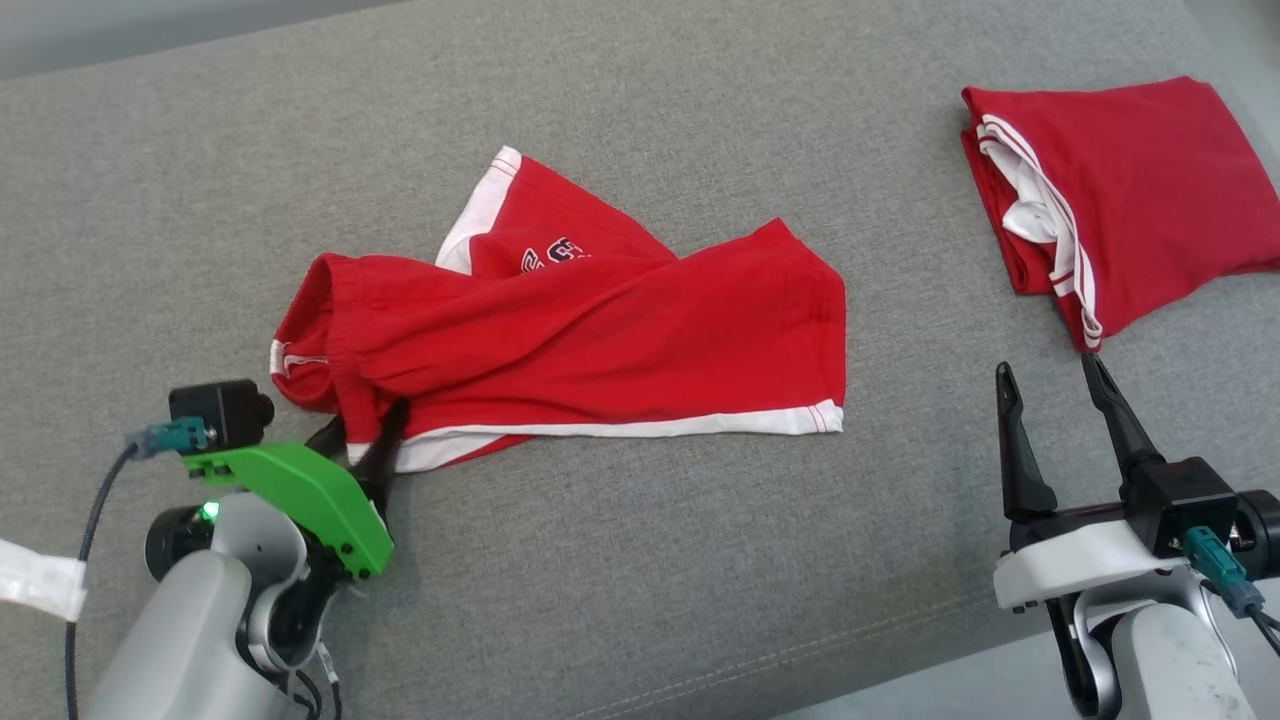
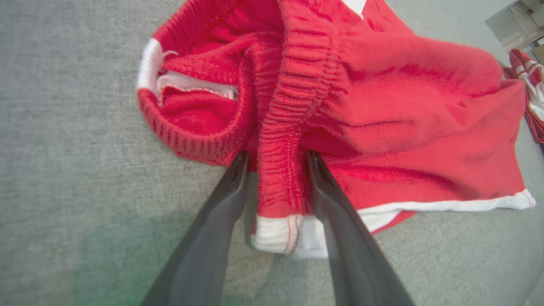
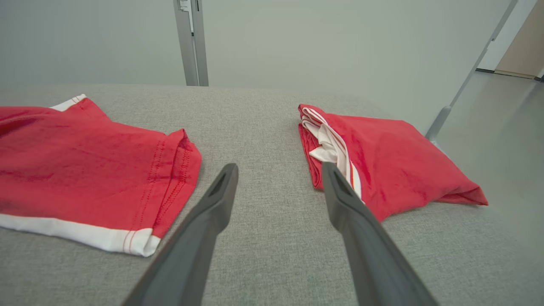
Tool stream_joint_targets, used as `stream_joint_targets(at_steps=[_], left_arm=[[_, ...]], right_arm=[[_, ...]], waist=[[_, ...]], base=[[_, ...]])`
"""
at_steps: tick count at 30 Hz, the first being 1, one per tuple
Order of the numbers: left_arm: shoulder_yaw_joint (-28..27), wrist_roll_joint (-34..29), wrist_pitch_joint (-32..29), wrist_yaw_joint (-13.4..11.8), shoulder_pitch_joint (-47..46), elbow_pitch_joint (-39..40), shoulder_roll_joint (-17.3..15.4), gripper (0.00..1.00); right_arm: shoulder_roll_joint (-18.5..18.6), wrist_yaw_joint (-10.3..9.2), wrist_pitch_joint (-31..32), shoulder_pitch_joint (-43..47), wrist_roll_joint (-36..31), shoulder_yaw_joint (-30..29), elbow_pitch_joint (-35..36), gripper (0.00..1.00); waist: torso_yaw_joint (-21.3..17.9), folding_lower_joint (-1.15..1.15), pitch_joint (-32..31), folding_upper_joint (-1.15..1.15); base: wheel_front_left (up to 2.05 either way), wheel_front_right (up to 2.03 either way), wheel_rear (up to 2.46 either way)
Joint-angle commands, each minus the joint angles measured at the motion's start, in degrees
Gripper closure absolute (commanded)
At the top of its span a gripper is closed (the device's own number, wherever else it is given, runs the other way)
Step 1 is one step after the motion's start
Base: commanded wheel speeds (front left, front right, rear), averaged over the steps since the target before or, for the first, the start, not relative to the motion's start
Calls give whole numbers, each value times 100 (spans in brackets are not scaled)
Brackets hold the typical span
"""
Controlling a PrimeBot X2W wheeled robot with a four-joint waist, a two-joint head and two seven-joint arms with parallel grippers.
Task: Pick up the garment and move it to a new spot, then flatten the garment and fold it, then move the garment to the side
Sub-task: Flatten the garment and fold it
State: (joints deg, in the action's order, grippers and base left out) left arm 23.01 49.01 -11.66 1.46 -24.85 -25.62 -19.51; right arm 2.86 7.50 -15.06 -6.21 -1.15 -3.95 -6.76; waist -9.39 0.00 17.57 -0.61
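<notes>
Garment [image 1: 620, 330] waistband between left hand [image 1: 368, 420] fingers [image 2: 340, 221]

Left gripper [image 2: 276, 161] fingertips [image 2: 239, 168] are on either side of the waistband fold of the shorts [image 1: 600, 330], tips visible. Print [image 1: 552, 255] is half covered by a fold, unreadable. Folded garment [image 1: 1130, 190] at the grey pad's [image 1: 640, 560] far right corner is clipped by the head view's edge.
</notes>
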Motion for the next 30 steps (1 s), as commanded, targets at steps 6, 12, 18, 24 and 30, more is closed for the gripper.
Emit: stream_joint_targets(at_steps=[6,12,18,24,30], left_arm=[[23,-203,587,-241,873,451,14,0],[-46,-477,1415,-507,1642,1019,41,0],[27,-760,2045,-676,2075,1138,122,0],[44,-1194,2587,-690,2306,1073,140,0],[-314,-1685,2683,-688,2600,1216,191,0]], right_arm=[[10,-3,-15,250,-108,-139,18,0],[10,-3,-15,437,-218,-295,123,0],[9,-3,-15,562,-345,-430,166,0],[10,-3,-15,646,-414,-375,108,0],[10,-3,-15,743,-370,-270,-10,0]], waist=[[338,0,-564,61],[628,0,-942,61],[923,0,-1255,61],[1155,0,-1563,61],[1304,0,-1724,61]], base=[[0,0,0],[0,0,0],[0,0,0],[0,0,0],[0,0,0]])
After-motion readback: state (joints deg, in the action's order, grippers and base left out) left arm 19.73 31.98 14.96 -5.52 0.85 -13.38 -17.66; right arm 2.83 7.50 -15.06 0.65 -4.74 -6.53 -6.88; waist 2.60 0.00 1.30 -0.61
